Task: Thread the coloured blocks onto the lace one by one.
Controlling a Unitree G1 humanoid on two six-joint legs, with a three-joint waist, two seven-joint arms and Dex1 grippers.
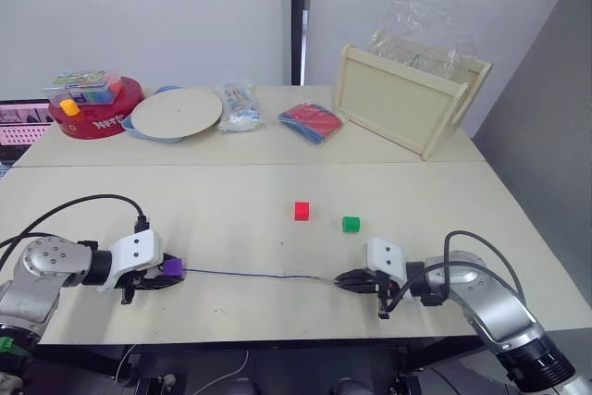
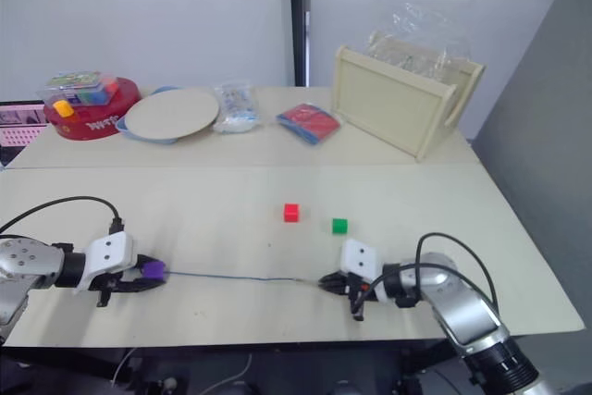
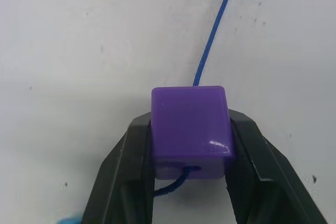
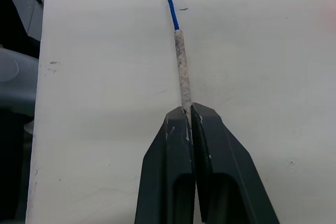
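Note:
A purple block (image 3: 190,129) sits between the fingers of my left gripper (image 1: 166,271), which is shut on it near the table's front left. The dark blue lace (image 1: 250,275) passes through the block and runs straight across the table to my right gripper (image 1: 344,278). That gripper is shut on the lace's pale stiff tip (image 4: 181,72). A red block (image 1: 302,211) and a green block (image 1: 351,224) lie on the table just beyond the lace, nearer the right gripper. A bit of blue shows at the left wrist view's lower edge (image 3: 68,219); I cannot tell what it is.
On the far table stand a red tub (image 1: 100,108) of small toys, a round pale plate (image 1: 176,114), a clear bag (image 1: 239,104), a flat red-and-blue packet (image 1: 311,121) and a wooden tray (image 1: 407,99) with crumpled plastic.

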